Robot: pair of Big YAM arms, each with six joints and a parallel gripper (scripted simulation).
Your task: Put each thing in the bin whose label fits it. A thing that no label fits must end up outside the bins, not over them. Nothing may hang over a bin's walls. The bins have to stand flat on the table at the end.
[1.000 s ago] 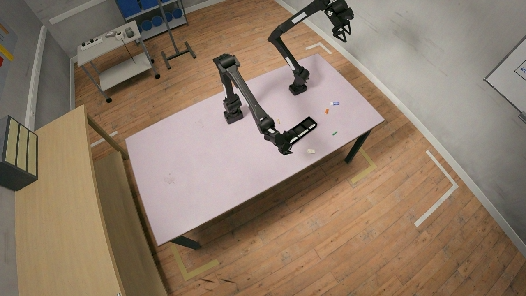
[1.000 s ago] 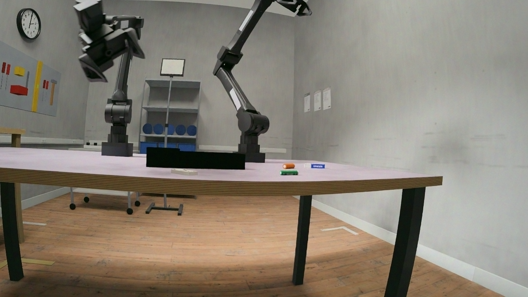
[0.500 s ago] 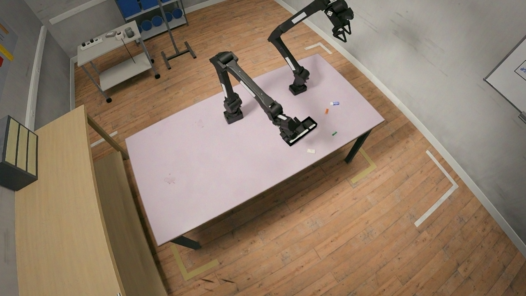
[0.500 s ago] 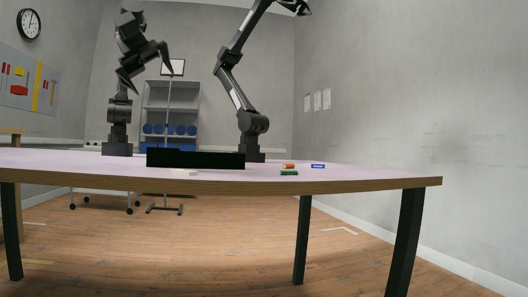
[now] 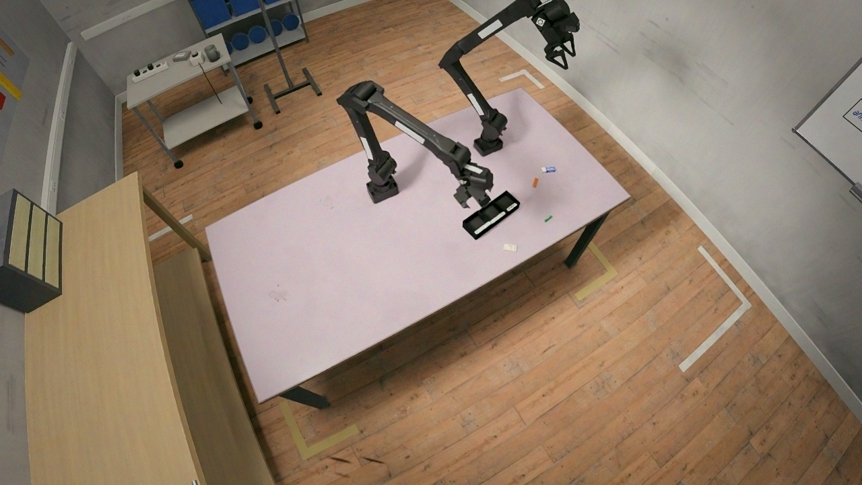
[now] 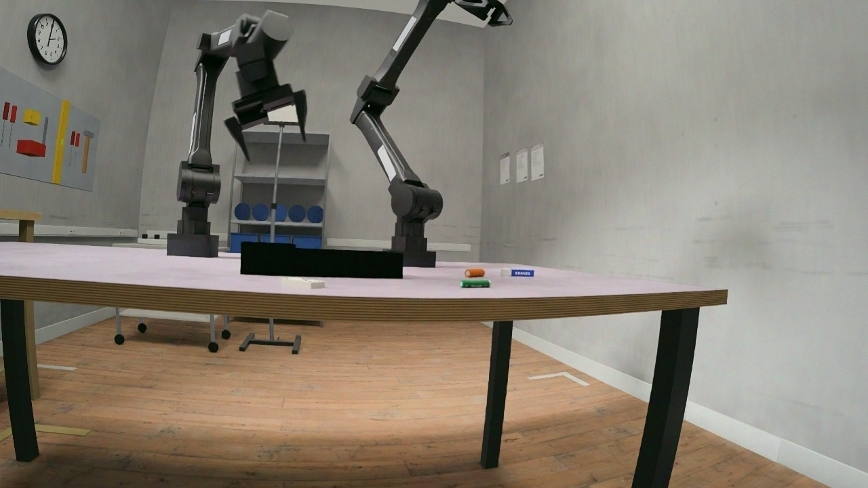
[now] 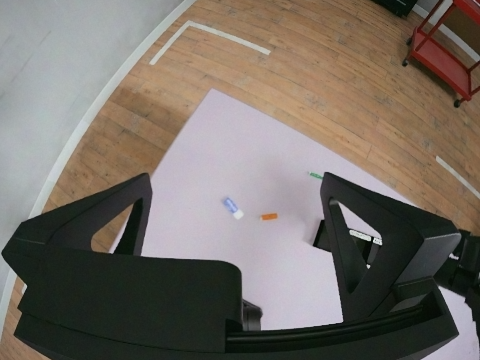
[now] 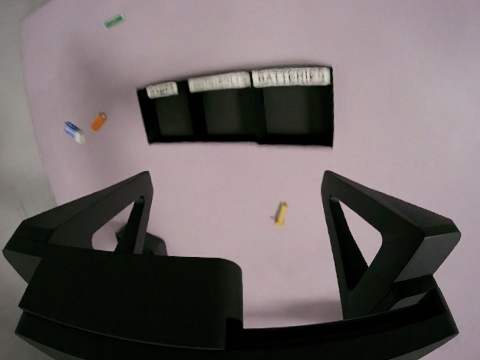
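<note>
The right gripper (image 5: 473,202) (image 6: 276,150) (image 8: 236,180) is spread wide, gripping nothing, up in the air above the table (image 5: 337,271) (image 6: 576,288) (image 7: 225,140) (image 8: 402,198). The left gripper (image 5: 565,58) (image 6: 508,20) (image 7: 236,182) is wide open too, released and high up, well apart from the objects.

Three joined black bins (image 5: 467,226) (image 6: 321,261) (image 7: 324,235) (image 8: 257,115) stand flat; one label reads BATTERIES (the other two are too blurred for me to read). One blue-and-white eraser (image 5: 548,169) (image 6: 521,272) (image 7: 232,207) (image 8: 74,132) lies near one orange cylinder (image 5: 535,182) (image 6: 474,272) (image 7: 269,216) (image 8: 99,122), both past the bins' short end. One green cylinder (image 5: 547,218) (image 6: 475,283) (image 7: 315,175) (image 8: 114,19) lies apart from them, and one white block (image 5: 510,247) (image 6: 303,282) rests between the bins and the table edge. One yellow piece (image 8: 281,214) lies on the bins' other long side (the right arm blocks it from the top view). That makes five loose things, all outside the bins.

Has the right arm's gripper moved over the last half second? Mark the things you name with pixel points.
Yes; the right gripper (image 5: 472,205) (image 6: 266,142) (image 8: 236,180) swung toward the left arm's base (image 5: 480,151) (image 6: 429,263).
</note>
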